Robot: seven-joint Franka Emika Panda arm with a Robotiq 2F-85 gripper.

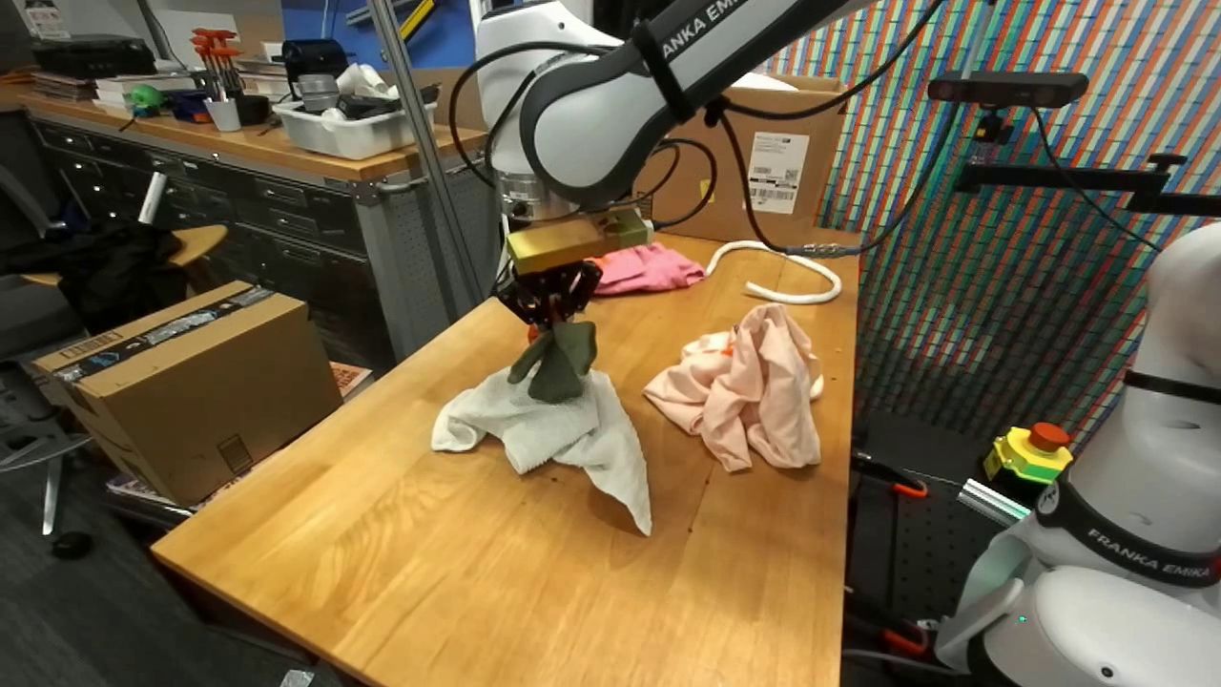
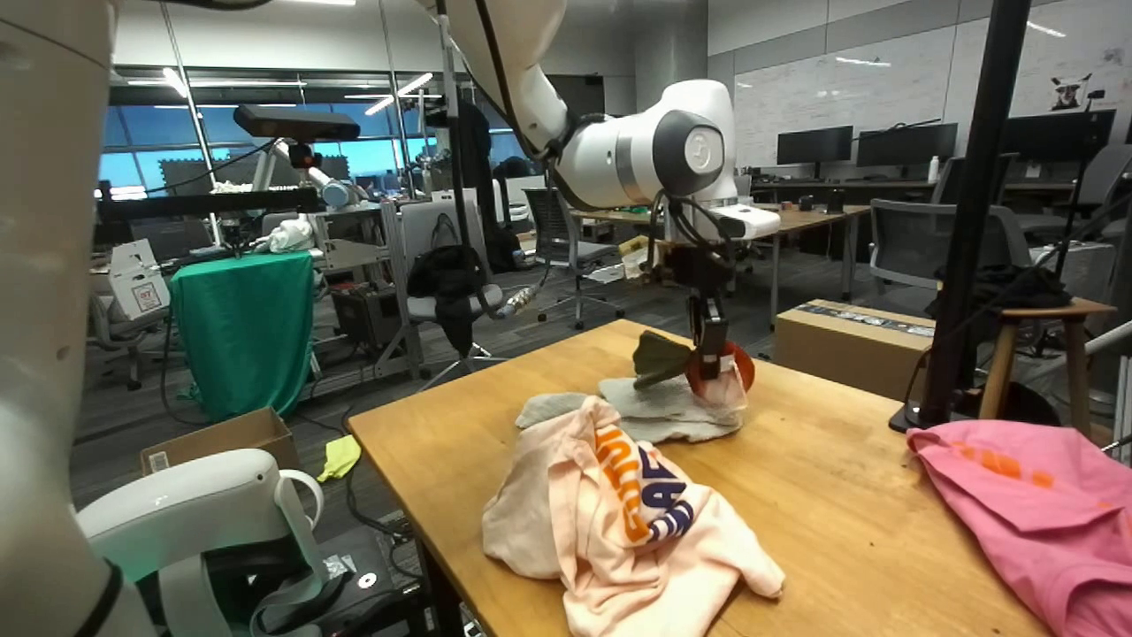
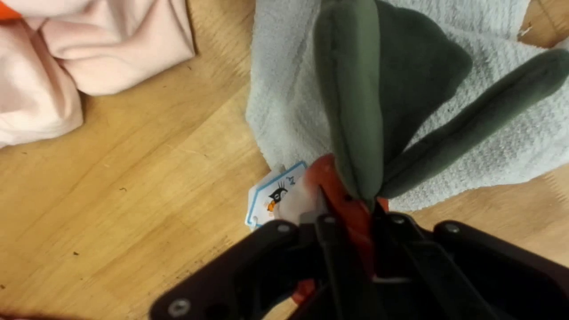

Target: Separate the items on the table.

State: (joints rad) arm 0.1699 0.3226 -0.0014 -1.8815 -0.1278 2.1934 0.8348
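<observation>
A red plush toy with dark green leaves (image 1: 563, 363) is in my gripper (image 1: 551, 320); its red body (image 2: 744, 367) shows in an exterior view. In the wrist view, the jaws (image 3: 355, 222) are shut on the toy's red part (image 3: 326, 175), and a white tag (image 3: 273, 195) hangs beside it. A pale grey towel (image 1: 544, 425) lies crumpled under the leaves; I cannot tell if the toy touches it. A peach shirt (image 1: 754, 401) lies beside the towel; its orange and navy print shows in an exterior view (image 2: 610, 522). A pink cloth (image 2: 1035, 513) lies farther off.
A wooden table (image 1: 572, 592) bears everything. A white tube (image 1: 792, 298) and a cardboard box (image 1: 734, 162) are at its far end. A second Franka arm (image 1: 1126, 477) stands beside the table's edge. A dark pole (image 2: 964, 221) rises near the other side.
</observation>
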